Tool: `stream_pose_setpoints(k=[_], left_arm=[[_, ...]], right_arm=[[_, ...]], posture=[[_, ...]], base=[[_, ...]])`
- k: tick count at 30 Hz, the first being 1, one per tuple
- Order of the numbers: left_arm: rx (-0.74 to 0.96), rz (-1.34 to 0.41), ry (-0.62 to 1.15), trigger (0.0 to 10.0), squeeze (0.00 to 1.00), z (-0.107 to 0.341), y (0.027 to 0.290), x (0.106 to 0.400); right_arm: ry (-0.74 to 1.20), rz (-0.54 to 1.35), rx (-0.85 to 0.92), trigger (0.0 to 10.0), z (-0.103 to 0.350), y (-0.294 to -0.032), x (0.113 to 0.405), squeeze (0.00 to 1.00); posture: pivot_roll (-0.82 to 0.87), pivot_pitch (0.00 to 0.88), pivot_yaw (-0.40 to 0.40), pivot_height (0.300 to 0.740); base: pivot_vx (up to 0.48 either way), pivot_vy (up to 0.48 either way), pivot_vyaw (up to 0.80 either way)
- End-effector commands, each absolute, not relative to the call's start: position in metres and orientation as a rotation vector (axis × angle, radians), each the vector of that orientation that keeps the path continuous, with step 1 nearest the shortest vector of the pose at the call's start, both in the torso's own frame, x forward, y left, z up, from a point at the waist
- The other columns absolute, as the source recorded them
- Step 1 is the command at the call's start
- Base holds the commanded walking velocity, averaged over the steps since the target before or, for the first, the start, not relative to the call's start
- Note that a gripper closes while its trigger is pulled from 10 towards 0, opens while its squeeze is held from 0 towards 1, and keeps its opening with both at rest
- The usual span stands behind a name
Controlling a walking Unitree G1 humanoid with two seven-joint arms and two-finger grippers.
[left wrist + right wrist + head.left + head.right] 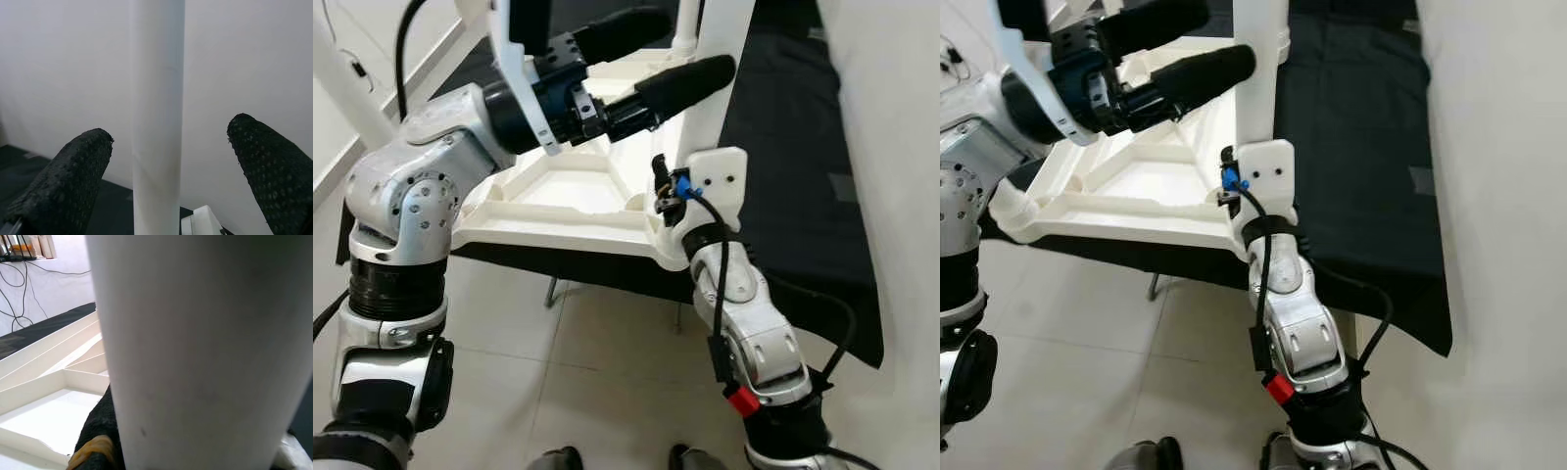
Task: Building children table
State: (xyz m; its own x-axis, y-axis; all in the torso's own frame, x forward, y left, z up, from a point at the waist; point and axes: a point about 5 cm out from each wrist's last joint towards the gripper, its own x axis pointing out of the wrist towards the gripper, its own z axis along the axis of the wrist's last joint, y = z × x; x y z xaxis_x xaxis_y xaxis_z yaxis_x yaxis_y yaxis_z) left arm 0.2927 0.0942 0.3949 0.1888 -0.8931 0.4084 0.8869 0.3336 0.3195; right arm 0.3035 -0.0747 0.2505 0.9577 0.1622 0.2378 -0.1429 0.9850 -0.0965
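Note:
A white plastic children's table top [558,191] lies upside down on a black-covered surface. A white table leg [717,108] stands upright at its near right corner. My left gripper [697,44] is open at mid-height of the leg [156,117], with one black finger [68,181] on each side and not touching it. My right gripper [668,201] is low at the leg's base by the corner socket, mostly hidden behind its white camera mount [717,181]. In the right wrist view the leg [205,347] is pressed against a black finger [98,431].
The black cloth [793,127] covers the support and hangs over its near edge. A white wall [901,196] stands close on the right. Pale floor tiles [587,372] lie below, with a thin metal support leg [551,291]. Another white tube [342,78] slants at far left.

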Motion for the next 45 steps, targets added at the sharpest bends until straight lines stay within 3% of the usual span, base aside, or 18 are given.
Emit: stream_pose_setpoints(k=[1,3,6,11,12,28,29,31,32,38,39,40,45], left_arm=[[0.034,-1.248,-0.588,10.0,0.00,0.399,0.092,0.299],[0.034,-1.248,-0.588,10.0,0.00,0.399,0.092,0.299],[0.051,-1.250,-0.566,10.0,0.00,0.406,0.068,0.320],[0.062,-1.254,-0.561,10.0,0.00,0.407,0.062,0.323],[0.076,-1.273,-0.546,0.0,0.00,0.412,0.050,0.326],[0.190,-1.301,-0.531,0.0,0.00,0.419,0.044,0.337],[0.192,-1.301,-0.530,0.0,0.00,0.418,0.044,0.338],[0.194,-1.301,-0.530,0.0,0.00,0.418,0.045,0.338],[0.196,-1.303,-0.530,0.0,0.00,0.418,0.045,0.338],[0.201,-1.316,-0.528,0.0,0.00,0.416,0.046,0.339],[0.203,-1.319,-0.529,0.0,0.00,0.416,0.045,0.340],[0.203,-1.324,-0.530,0.0,0.00,0.416,0.045,0.339],[0.202,-1.332,-0.536,0.0,0.00,0.417,0.044,0.338]], right_arm=[[-0.110,0.205,-0.080,10.0,0.223,-0.064,0.305,0.00],[-0.110,0.205,-0.080,10.0,0.223,-0.064,0.305,0.00],[-0.119,0.216,-0.064,10.0,0.227,-0.061,0.301,0.00],[-0.122,0.217,-0.061,10.0,0.228,-0.060,0.301,0.00],[-0.127,0.213,-0.061,10.0,0.230,-0.061,0.300,0.00],[-0.167,0.219,-0.088,10.0,0.240,-0.069,0.308,0.00],[-0.178,0.221,-0.092,10.0,0.243,-0.071,0.309,0.87],[-0.186,0.223,-0.094,10.0,0.244,-0.072,0.309,0.87],[-0.197,0.244,-0.077,10.0,0.247,-0.075,0.311,1.00],[-0.258,0.378,-0.048,10.0,0.261,-0.087,0.317,1.00],[-0.271,0.422,-0.070,10.0,0.264,-0.091,0.319,0.79],[-0.282,0.503,-0.086,10.0,0.267,-0.093,0.321,0.00],[-0.293,0.760,-0.182,10.0,0.277,-0.102,0.323,0.00]], posture=[[0.04,0.212,0.062,0.740],[0.04,0.212,0.062,0.740],[0.03,0.219,0.072,0.740],[0.03,0.219,0.074,0.740],[0.02,0.225,0.081,0.740],[0.02,0.232,0.080,0.740],[0.02,0.234,0.079,0.740],[0.02,0.234,0.079,0.740],[0.02,0.235,0.077,0.740],[0.02,0.236,0.075,0.740],[0.02,0.237,0.075,0.740],[0.02,0.237,0.074,0.740],[0.02,0.237,0.074,0.740]], base=[[0.000,0.000,0.00],[0.000,0.000,0.00],[0.000,0.000,0.00],[0.000,0.000,0.00],[0.000,0.000,0.00],[0.000,0.000,0.00],[0.000,0.000,0.00],[0.000,0.000,0.00],[0.000,0.000,0.00],[0.000,0.000,0.00],[0.000,0.000,0.00],[0.000,0.000,0.00],[0.000,0.000,0.00]])
